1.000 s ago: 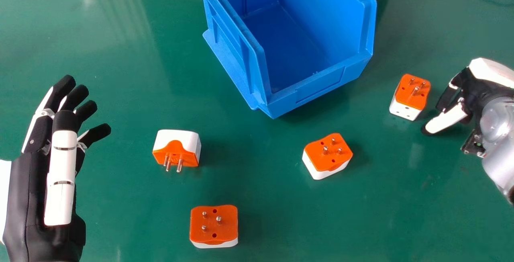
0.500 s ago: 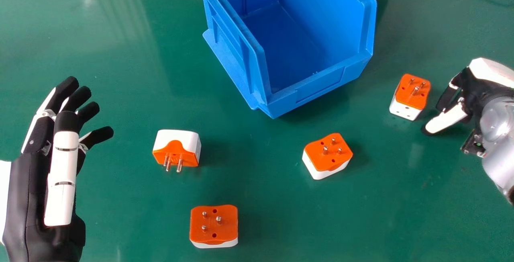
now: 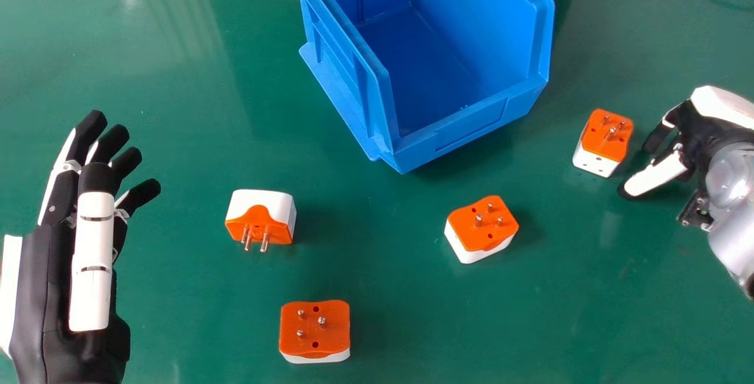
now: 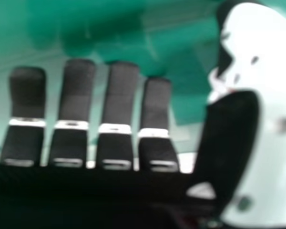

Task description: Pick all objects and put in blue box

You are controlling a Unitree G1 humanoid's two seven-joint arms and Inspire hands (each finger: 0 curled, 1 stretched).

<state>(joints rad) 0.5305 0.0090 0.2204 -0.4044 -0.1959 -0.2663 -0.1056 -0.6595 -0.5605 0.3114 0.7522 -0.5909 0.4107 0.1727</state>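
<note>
Hardly anything is changing: the nearest adapter [image 3: 315, 330] is lying untouched and my open left hand [image 3: 93, 254] is turning only slightly. Beyond, a second adapter [image 3: 480, 228] and third adapter [image 3: 264, 219] are sitting on the surface [image 3: 589, 313]. My right hand [image 3: 657, 176], relaxed and ungrasping, is staying near the fourth adapter [image 3: 605, 139], so nothing is nearing the blue box [image 3: 471, 126].

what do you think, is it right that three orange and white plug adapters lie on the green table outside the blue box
Not three but four: the head view shows four orange and white plug adapters on the green table outside the blue box.
</note>
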